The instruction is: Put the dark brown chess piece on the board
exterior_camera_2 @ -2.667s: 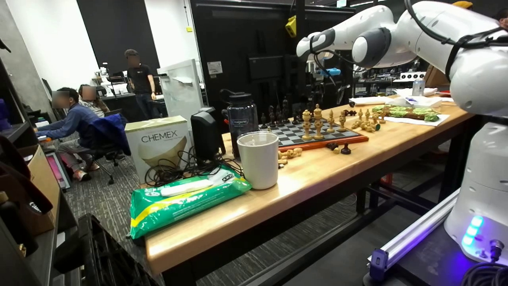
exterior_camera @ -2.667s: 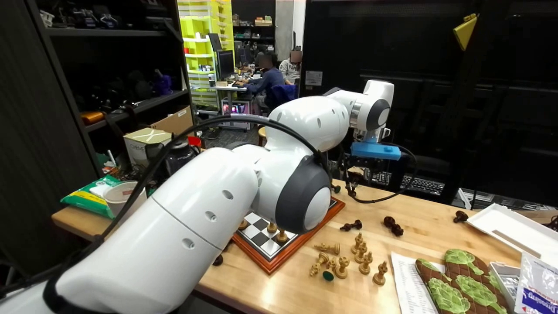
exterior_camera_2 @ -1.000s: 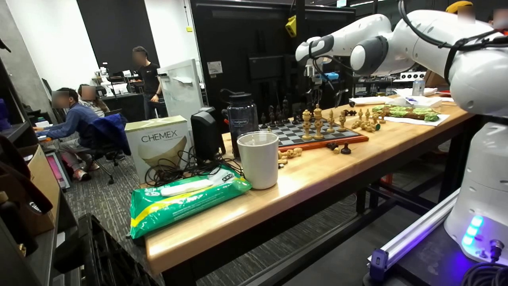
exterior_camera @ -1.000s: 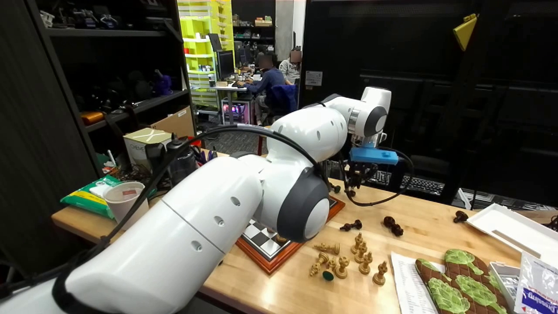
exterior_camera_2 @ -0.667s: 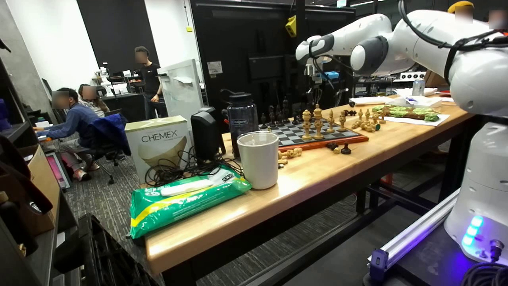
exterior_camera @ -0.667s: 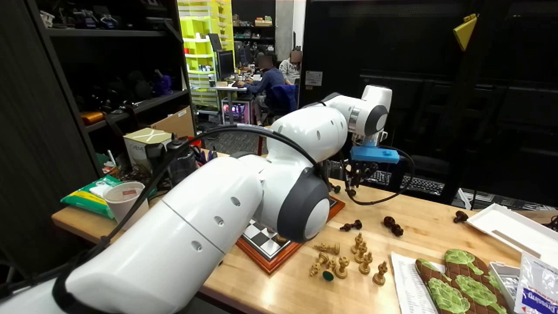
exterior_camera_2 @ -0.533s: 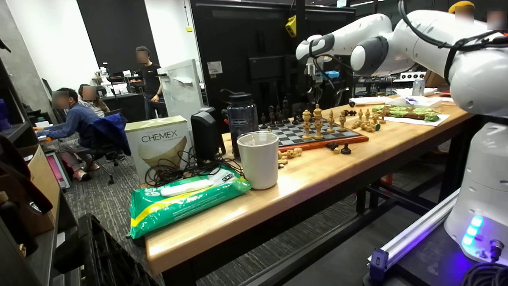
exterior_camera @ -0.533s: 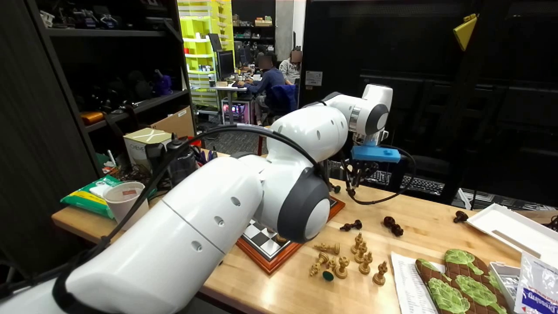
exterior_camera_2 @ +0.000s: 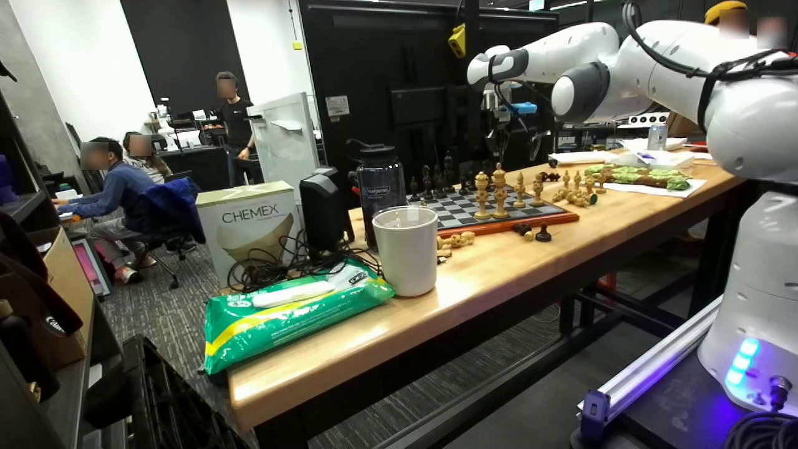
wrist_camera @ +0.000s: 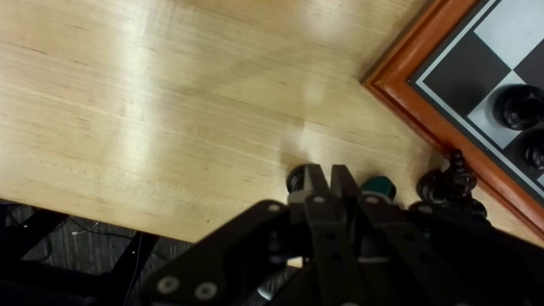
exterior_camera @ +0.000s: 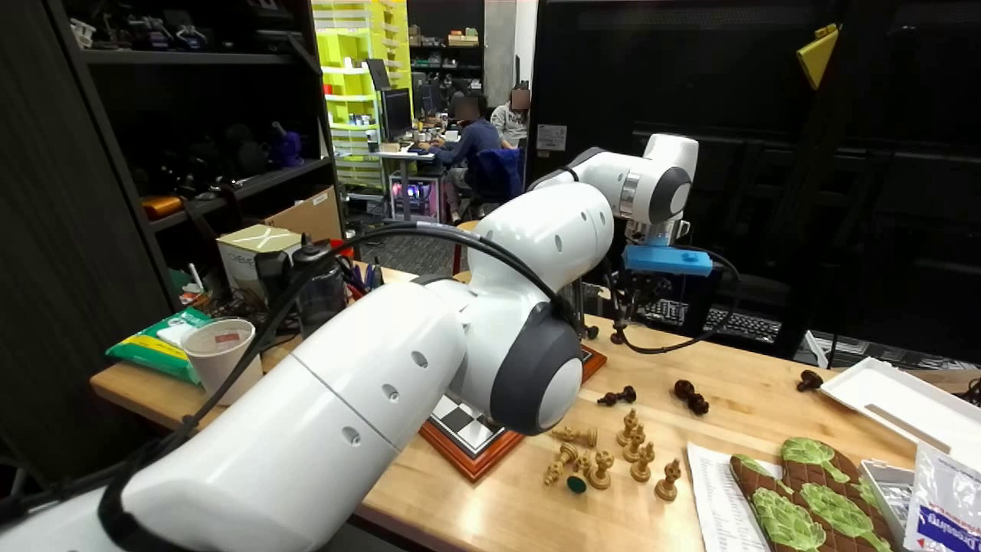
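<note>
Several dark brown chess pieces lie about; which one the task means I cannot tell. In the wrist view one dark piece is partly hidden behind my left finger, and a green-felted base peeks out past the right one. My gripper is shut above the table, with only a thin gap at its tips and nothing seen between them. Two more dark pieces are by the board's reddish frame, at upper right. In an exterior view the gripper hangs beyond the board.
Light wooden pieces cluster in front of the board, and fallen dark pieces lie to their right. Tall light pieces stand on the board. A water bottle and a white cup stand near it. An oven mitt lies at right.
My arm came down between the oldest frames and a second ago, then rose again, clearly higher than half a second ago. The dark pieces on the table show no visible shift.
</note>
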Controlling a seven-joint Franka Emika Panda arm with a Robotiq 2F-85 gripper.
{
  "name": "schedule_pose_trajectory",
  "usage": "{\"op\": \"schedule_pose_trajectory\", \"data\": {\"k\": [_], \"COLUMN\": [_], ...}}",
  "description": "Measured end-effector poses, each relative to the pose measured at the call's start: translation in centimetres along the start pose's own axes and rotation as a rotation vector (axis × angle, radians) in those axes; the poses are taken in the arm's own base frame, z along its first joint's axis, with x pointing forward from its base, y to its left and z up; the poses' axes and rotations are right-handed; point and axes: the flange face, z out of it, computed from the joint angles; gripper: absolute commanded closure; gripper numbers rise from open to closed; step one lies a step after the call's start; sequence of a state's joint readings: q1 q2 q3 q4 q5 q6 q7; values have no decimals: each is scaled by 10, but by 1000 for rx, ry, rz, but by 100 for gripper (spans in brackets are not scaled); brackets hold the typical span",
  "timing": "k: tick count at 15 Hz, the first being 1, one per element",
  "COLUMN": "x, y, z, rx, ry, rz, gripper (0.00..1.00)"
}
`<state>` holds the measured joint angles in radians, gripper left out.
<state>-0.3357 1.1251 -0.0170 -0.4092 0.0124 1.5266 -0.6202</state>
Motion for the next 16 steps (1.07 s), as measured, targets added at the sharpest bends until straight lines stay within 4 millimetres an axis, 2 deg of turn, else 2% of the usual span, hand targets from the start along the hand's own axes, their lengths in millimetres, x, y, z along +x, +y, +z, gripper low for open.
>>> {"op": "schedule_pose_trajectory", "data": {"k": [8,10,16], "x": [8,13,19], "y": [-7,-12,-16], "z": [-1,-2,1], "rx": [-1,-2,4], "ry": [24,36,63], "rz": [-27,-43,-66], "gripper": [3,0,0]}}
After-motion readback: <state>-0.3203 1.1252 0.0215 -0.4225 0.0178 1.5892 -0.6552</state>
